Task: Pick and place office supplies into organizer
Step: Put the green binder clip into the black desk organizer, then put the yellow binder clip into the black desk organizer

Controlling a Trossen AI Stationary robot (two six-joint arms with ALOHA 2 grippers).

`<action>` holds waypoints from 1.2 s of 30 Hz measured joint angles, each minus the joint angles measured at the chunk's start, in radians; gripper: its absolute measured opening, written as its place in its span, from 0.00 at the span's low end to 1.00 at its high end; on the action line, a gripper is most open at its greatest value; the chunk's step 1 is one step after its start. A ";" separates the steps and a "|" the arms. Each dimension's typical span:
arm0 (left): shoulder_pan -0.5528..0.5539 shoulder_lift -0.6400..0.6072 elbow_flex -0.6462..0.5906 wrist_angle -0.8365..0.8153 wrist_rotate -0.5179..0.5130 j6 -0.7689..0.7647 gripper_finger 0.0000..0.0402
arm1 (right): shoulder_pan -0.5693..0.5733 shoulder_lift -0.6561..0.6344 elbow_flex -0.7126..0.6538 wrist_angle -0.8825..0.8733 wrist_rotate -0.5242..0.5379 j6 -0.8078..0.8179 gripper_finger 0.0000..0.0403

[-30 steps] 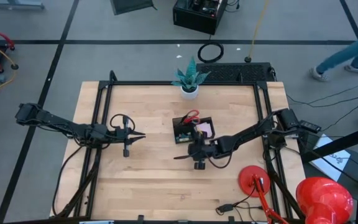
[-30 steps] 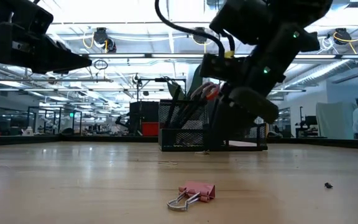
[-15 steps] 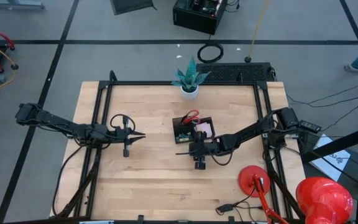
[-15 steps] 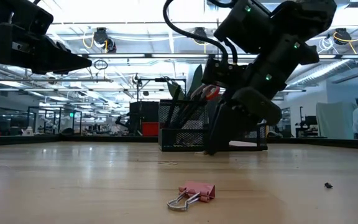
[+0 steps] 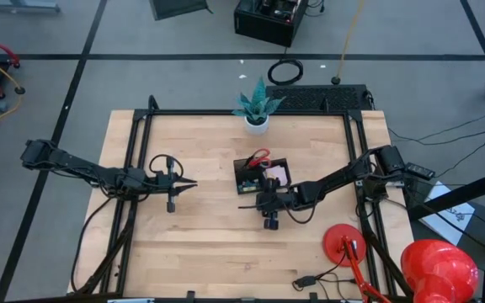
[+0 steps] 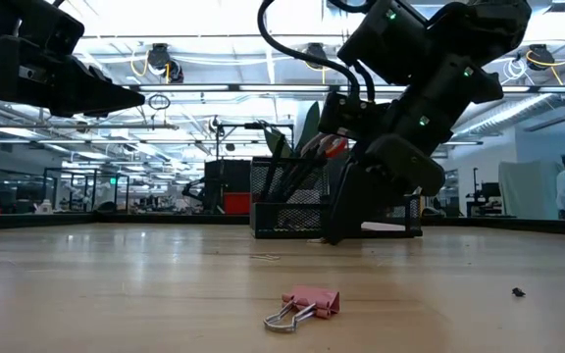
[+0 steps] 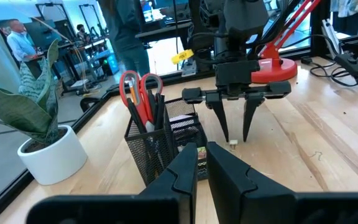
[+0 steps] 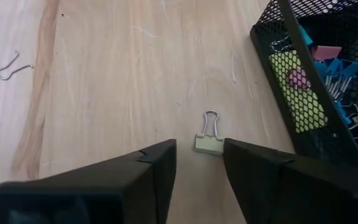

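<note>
Your right gripper [image 8: 199, 163] points down at the table, right beside the black mesh organizer [image 7: 166, 140]. Its two fingers are apart, with a small pale yellow binder clip [image 8: 208, 142] lying on the wood in the gap between them. They do not touch the clip yet, so nothing is grasped. From the left wrist view you can see the same fingers standing over the tiny clip, just to the right of the organizer.

Your left gripper [image 5: 188, 184] waits well away on the other side of the table. Its fingers are slightly apart and hold nothing.

Much of the job looks done. The red-handled scissors [image 7: 138, 93] stand in the tall part of the organizer. Blue clips [image 8: 337, 71] and a pink sticky-note pad [image 8: 326, 50] sit in the low part.

Some things are still out on the table. You have the yellow clip to grab. A pink binder clip [image 6: 305, 305] lies near the front edge. A bent wire piece [image 8: 8, 64] lies farther off on the wood. I think you have a few more trips to make.

You will find no words or labels to read on any of these things.
</note>
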 joint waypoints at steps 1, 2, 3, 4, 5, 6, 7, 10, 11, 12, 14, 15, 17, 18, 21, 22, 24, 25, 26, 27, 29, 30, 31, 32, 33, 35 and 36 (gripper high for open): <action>0.000 0.000 0.000 0.000 0.000 0.000 0.10 | -0.002 0.000 0.000 0.000 -0.009 0.000 0.30; 0.000 0.000 0.000 0.000 0.000 0.000 0.10 | -0.003 0.000 0.000 0.001 -0.012 0.000 0.28; 0.000 0.000 0.000 0.000 0.000 0.000 0.10 | -0.003 0.000 0.000 0.000 -0.013 0.000 0.26; 0.000 0.000 0.000 0.000 0.000 0.000 0.10 | -0.003 0.000 0.000 0.000 -0.013 0.000 0.24; 0.000 0.000 0.000 0.000 0.000 0.000 0.10 | -0.003 0.000 0.000 -0.001 -0.013 0.000 0.22; 0.000 0.000 0.000 0.000 0.000 0.000 0.10 | -0.003 0.000 0.000 0.000 -0.015 -0.001 0.20; 0.000 0.000 0.000 0.000 0.000 0.000 0.10 | -0.003 0.000 0.000 0.002 -0.016 -0.002 0.18; 0.000 0.000 0.000 0.000 0.000 0.002 0.10 | -0.003 0.001 0.000 0.012 -0.016 -0.006 0.12; 0.000 0.000 0.000 0.000 0.000 0.003 0.10 | -0.003 0.001 0.000 0.015 -0.015 -0.009 0.11; 0.000 0.000 0.000 0.000 0.000 0.003 0.10 | -0.003 0.001 -0.001 0.019 -0.012 -0.016 0.09; 0.000 0.000 0.000 0.000 0.000 0.003 0.10 | -0.004 0.002 -0.002 0.023 -0.011 -0.020 0.06; 0.000 0.000 0.000 0.000 0.000 0.003 0.10 | -0.004 0.001 -0.002 0.025 -0.017 -0.023 0.05; 0.000 0.000 0.000 0.000 0.000 0.003 0.10 | -0.004 0.000 -0.002 0.027 -0.055 -0.020 0.04; 0.000 0.000 0.000 0.000 0.000 0.003 0.10 | -0.003 0.000 -0.002 0.029 -0.065 -0.014 0.03; 0.000 0.000 0.000 0.000 0.000 0.003 0.10 | 0.004 0.000 -0.002 0.027 -0.089 -0.002 0.03; 0.000 0.000 0.000 0.000 0.000 0.003 0.10 | 0.009 0.000 -0.002 0.027 -0.090 -0.001 0.04; 0.000 0.000 0.000 -0.001 0.000 0.003 0.10 | 0.019 0.000 -0.002 0.029 -0.090 0.000 0.05; 0.000 0.000 0.000 -0.003 0.000 0.003 0.10 | 0.024 0.000 -0.001 0.029 -0.093 0.002 0.05; 0.000 0.000 0.000 -0.004 0.000 0.003 0.10 | 0.027 0.000 -0.001 0.030 -0.114 0.012 0.05; 0.000 0.000 0.000 -0.004 0.000 0.003 0.10 | 0.028 -0.001 -0.001 0.031 -0.136 0.022 0.05; 0.000 0.000 0.000 -0.004 0.000 0.003 0.10 | 0.038 -0.001 -0.001 0.033 -0.137 0.031 0.05; 0.000 0.000 0.000 -0.004 0.000 0.003 0.10 | 0.045 -0.001 -0.001 0.035 -0.130 0.029 0.05; 0.000 0.000 0.000 -0.004 0.000 0.003 0.10 | 0.053 -0.005 -0.001 0.037 -0.118 0.025 0.05; 0.000 0.000 0.000 -0.004 0.000 0.003 0.10 | 0.061 -0.011 -0.001 0.040 -0.109 0.019 0.05; 0.000 0.000 0.000 -0.004 0.000 0.003 0.10 | 0.067 -0.018 -0.001 0.053 -0.098 0.012 0.05; 0.000 0.000 0.000 -0.004 0.000 0.003 0.10 | 0.080 -0.040 -0.001 0.084 -0.060 0.011 0.06; 0.000 0.000 0.000 -0.004 0.000 0.003 0.10 | 0.083 -0.049 -0.001 0.105 -0.034 0.021 0.07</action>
